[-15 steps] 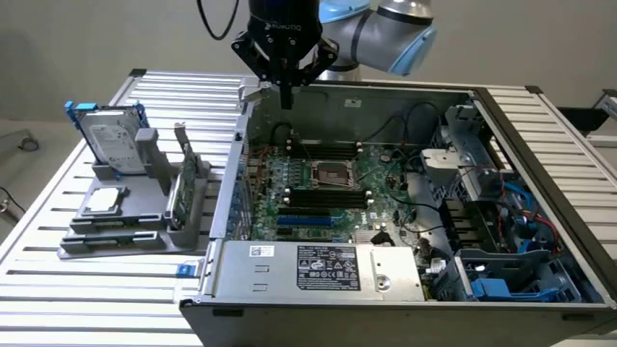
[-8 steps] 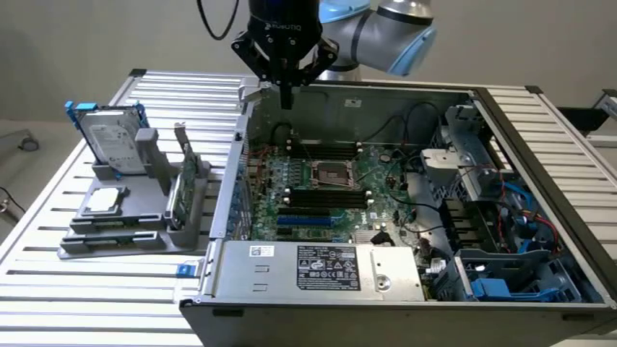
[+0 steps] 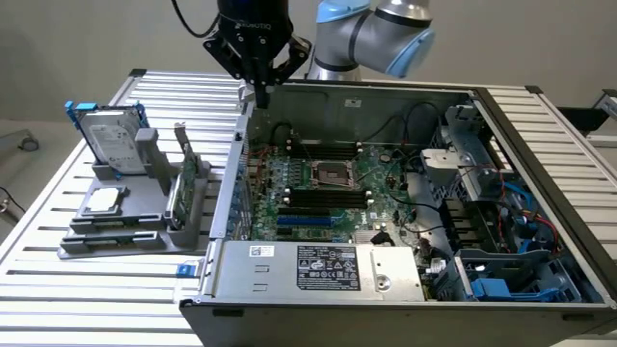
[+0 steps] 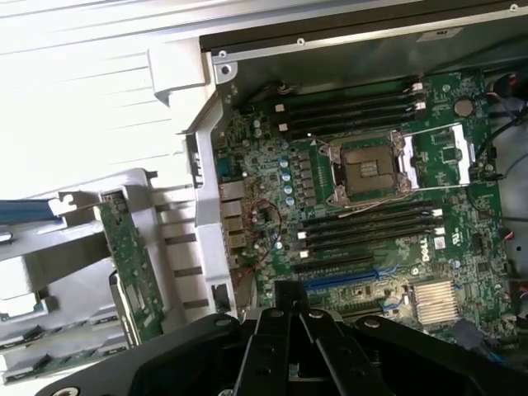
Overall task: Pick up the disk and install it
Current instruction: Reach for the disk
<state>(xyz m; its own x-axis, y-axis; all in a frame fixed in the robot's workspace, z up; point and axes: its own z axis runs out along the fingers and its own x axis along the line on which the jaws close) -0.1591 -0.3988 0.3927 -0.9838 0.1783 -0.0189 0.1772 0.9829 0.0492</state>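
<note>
ROBOTIQ reads in white on the black gripper, which hangs at the top middle of the exterior view. Its fingers are pressed together with nothing between them, above the rear corner of an open computer case. In the wrist view the gripper sits over the green motherboard, where the word DELL is printed beside the card slots.

The disk, blue-framed with a white label too small to read, stands tilted in a grey stand at the exterior view's upper left. It is outside the case, lower than the gripper and well apart from it.

On the same stand lie a small silver chip and an upright green circuit stick, which stands between the disk and the case's side wall. A labelled power supply fills the case's front, all on a slatted metal table.
</note>
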